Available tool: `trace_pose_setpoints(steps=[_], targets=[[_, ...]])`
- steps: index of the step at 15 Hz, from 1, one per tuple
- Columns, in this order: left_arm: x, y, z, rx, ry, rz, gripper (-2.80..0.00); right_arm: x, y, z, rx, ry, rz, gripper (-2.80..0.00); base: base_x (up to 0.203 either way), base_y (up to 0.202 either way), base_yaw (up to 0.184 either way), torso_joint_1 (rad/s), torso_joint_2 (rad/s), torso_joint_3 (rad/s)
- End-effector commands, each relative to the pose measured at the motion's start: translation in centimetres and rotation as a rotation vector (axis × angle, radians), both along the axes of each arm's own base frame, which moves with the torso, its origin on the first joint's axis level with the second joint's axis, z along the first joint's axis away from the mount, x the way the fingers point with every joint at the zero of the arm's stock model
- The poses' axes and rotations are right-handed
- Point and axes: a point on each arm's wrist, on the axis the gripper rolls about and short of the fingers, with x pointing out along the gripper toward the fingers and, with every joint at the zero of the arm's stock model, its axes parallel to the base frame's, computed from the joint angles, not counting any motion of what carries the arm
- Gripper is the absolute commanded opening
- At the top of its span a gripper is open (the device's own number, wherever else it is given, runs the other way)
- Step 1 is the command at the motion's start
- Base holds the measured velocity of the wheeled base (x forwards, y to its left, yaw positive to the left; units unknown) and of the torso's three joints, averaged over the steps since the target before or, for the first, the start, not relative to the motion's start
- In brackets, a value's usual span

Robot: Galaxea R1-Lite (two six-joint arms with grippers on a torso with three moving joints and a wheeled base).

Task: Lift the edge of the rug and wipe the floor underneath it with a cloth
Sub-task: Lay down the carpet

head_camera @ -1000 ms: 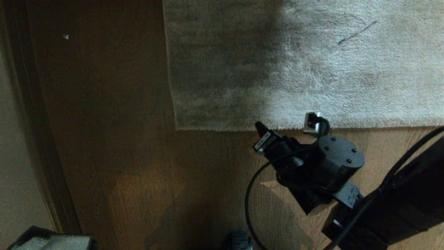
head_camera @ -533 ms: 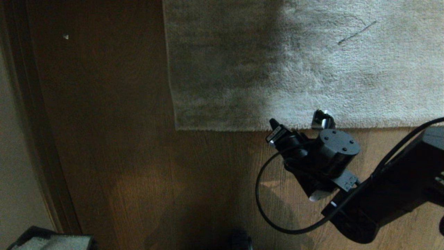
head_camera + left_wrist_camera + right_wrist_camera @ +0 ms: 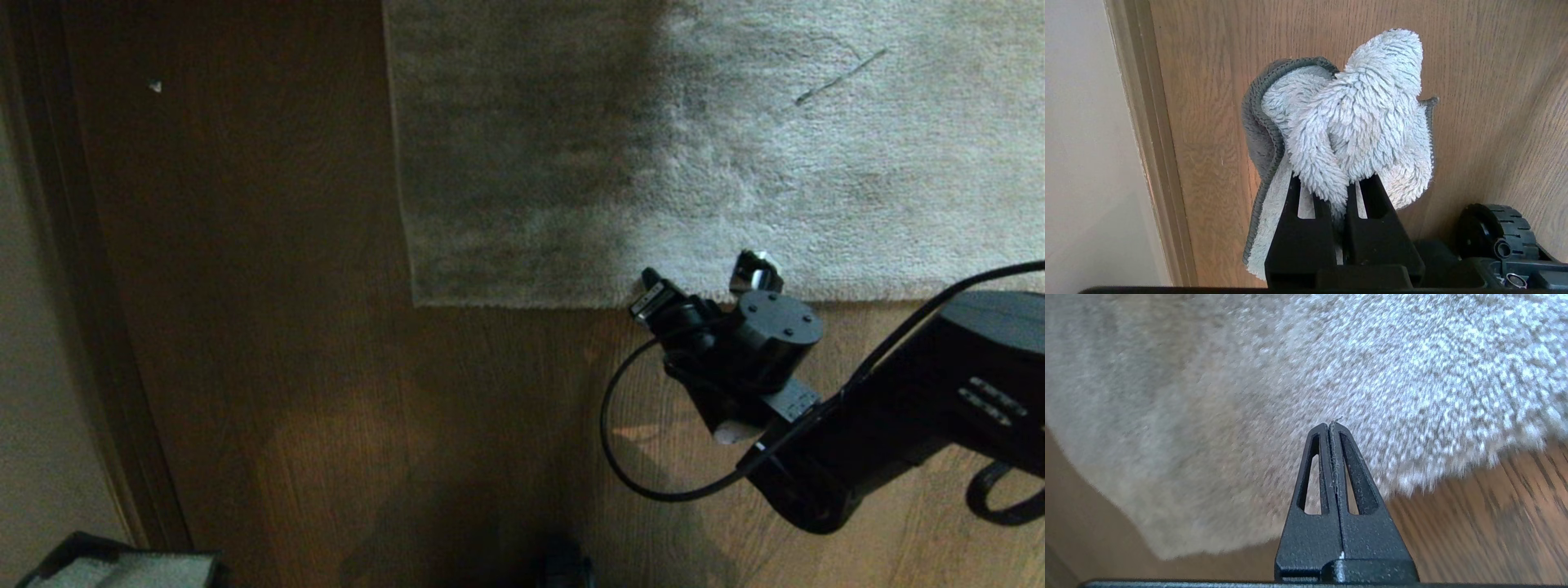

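The right gripper [image 3: 1329, 426] hangs over the rug edge [image 3: 571, 300] at about four o'clock in the head view, its jaws pressed together on nothing. The rug lies flat on the floor [image 3: 310, 367] from twelve to three o'clock. Down at seven o'clock, the left gripper [image 3: 1337, 192] is clenched on the cloth [image 3: 1355, 118].

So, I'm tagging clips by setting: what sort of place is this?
Probably a room in a home, though little shows. A light-grey plush rug lies on brown wood-grain plank floor, and a pale wall with a wooden skirting strip runs along the floor's edge.
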Motion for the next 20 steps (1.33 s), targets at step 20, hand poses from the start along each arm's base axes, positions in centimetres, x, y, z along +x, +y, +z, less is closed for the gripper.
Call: trace_pose_setpoints(steps=[20], targets=[[0.0,0.0,0.0,-0.001,0.000,0.001,-2.80,-1.4,1.9,3.0,0.089,-0.110,0.068,-2.80,0.000,0.000,0.000,0.000,0.00,0.000]])
